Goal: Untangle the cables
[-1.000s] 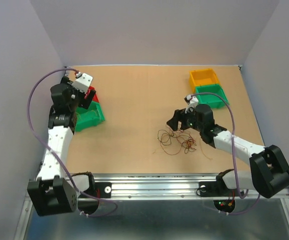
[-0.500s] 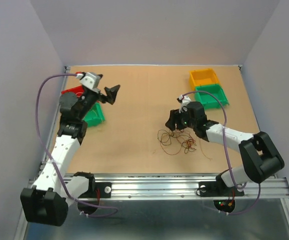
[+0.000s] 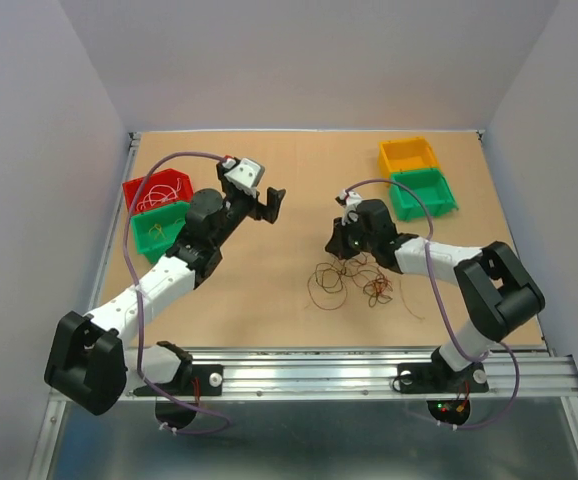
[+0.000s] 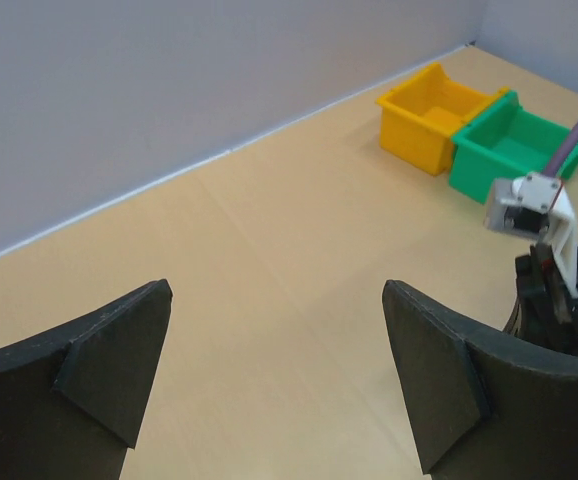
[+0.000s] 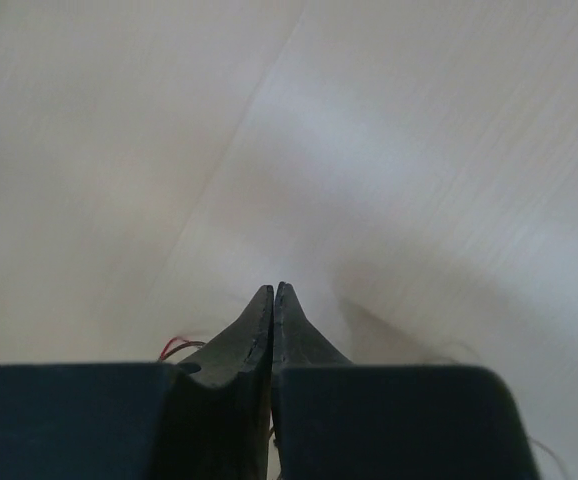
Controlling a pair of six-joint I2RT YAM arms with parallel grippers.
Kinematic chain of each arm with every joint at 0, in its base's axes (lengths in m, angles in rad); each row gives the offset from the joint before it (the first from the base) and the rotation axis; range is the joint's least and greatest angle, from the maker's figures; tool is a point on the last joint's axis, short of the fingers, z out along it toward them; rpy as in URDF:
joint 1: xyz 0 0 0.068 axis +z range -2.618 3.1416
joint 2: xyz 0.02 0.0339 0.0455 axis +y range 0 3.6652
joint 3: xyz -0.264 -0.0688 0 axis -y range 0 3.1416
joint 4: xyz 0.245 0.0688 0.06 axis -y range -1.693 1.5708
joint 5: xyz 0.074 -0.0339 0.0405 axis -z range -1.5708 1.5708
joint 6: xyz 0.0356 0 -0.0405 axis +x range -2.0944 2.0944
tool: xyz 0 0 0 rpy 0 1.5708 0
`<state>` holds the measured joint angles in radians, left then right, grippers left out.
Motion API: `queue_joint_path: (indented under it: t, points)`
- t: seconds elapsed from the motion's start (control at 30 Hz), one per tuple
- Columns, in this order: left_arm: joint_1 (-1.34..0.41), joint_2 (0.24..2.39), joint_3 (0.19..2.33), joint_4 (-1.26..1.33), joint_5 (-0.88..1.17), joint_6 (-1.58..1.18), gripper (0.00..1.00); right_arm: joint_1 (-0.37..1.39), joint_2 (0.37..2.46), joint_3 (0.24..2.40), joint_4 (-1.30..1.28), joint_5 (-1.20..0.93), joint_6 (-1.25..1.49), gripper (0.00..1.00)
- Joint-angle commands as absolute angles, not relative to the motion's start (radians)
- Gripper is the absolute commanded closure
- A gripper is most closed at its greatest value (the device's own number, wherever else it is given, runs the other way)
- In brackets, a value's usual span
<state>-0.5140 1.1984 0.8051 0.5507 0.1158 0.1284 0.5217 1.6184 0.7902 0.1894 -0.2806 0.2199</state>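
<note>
Cables (image 3: 373,290) lie in thin, loose, tangled reddish-brown loops.

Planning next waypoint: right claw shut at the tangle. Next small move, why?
Probably raise the right claw slightly: it is shut at the cables' far edge, a red strand beside it, so a lift shows whether anything is caught.

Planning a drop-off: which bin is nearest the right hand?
The green bin beside the orange bin; the red bin and other green bin sit far left.
</note>
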Motion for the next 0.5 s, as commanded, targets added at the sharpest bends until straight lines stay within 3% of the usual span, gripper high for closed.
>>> queue_joint_path:
  t: [0.0, 0.27, 0.47]
  points:
    - [-0.517, 1.167, 0.693, 0.707, 0.137, 0.156, 0.01, 0.541, 1.523, 0.812, 0.277, -0.343, 0.219, 1.00]
    - [-0.517, 1.181, 0.655, 0.756, 0.188, 0.186, 0.01, 0.541, 1.192, 0.787, 0.359, -0.449, 0.262, 0.99]
    - [-0.518, 1.125, 0.592, 0.827, 0.281, 0.181, 0.01, 0.541, 1.141, 0.954, 0.318, -0.531, 0.267, 0.99]
